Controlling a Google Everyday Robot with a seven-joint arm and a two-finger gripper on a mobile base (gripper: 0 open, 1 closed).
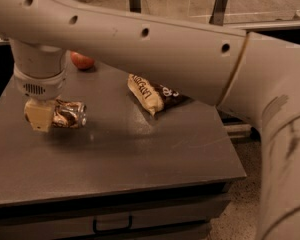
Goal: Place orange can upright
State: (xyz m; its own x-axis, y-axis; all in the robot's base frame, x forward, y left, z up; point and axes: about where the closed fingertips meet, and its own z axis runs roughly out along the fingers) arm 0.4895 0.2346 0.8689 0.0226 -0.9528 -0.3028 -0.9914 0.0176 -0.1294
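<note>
The orange can lies on its side, silver lid end pointing right, held a little above the grey table near its left side. Its shadow falls on the table just below it. My gripper hangs down from the arm's wrist and is shut on the can's left end. One cream finger shows in front of the can; the other is hidden behind it.
A round red apple sits at the back left of the table. A brown-and-cream snack bag lies in the middle back, partly under my big arm. A drawer handle shows below the table's front edge.
</note>
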